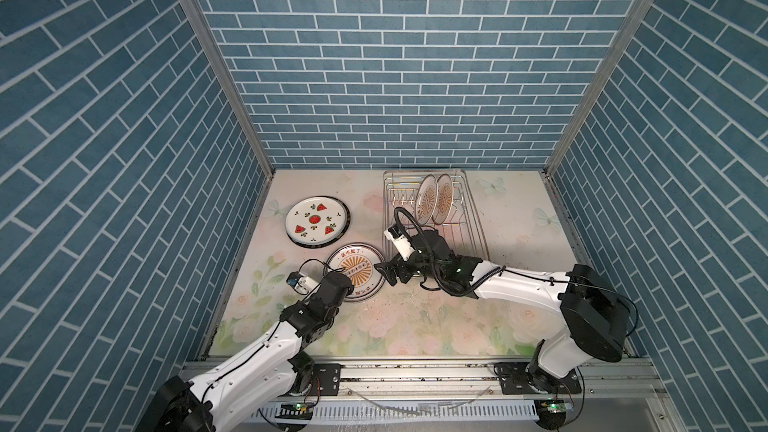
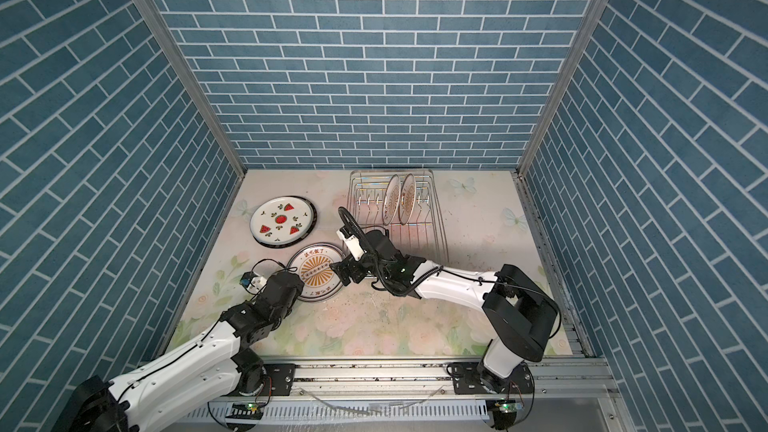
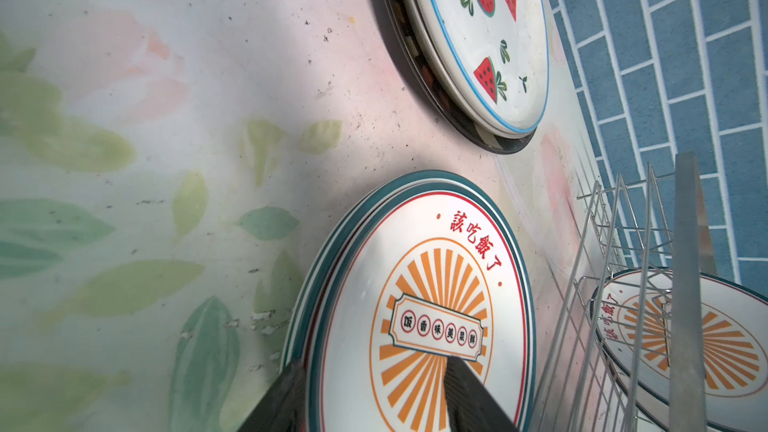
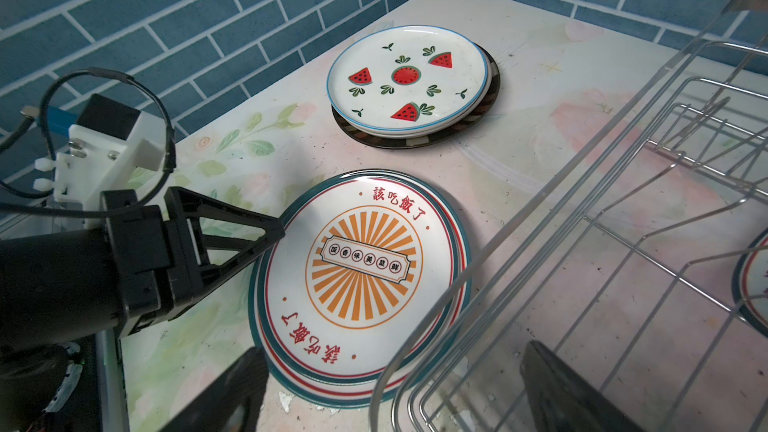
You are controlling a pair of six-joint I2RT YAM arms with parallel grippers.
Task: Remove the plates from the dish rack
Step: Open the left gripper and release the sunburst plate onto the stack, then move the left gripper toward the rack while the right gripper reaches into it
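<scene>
The dish rack (image 1: pixel 476 218) stands at the back right of centre, with two orange-sunburst plates (image 1: pixel 426 199) upright between its prongs. A stack of sunburst plates (image 1: pixel 355 273) lies flat on the table in front of a watermelon plate (image 1: pixel 316 220), which rests on a dark-rimmed plate (image 4: pixel 415 143). My left gripper (image 3: pixel 374 392) is open, its jaws straddling the near rim of the top sunburst plate (image 3: pixel 415 284). Open wide, my right gripper (image 1: pixel 384 274) hovers between that stack's right edge and the rack's front left corner (image 4: pixel 582 218), holding nothing.
Blue brick walls close in the floral table (image 1: pixel 415 317) on three sides. An aluminium rail (image 1: pixel 415 371) with both arm bases runs along the front. The left arm's wrist camera mount (image 4: pixel 104 151) sits close beside the sunburst stack.
</scene>
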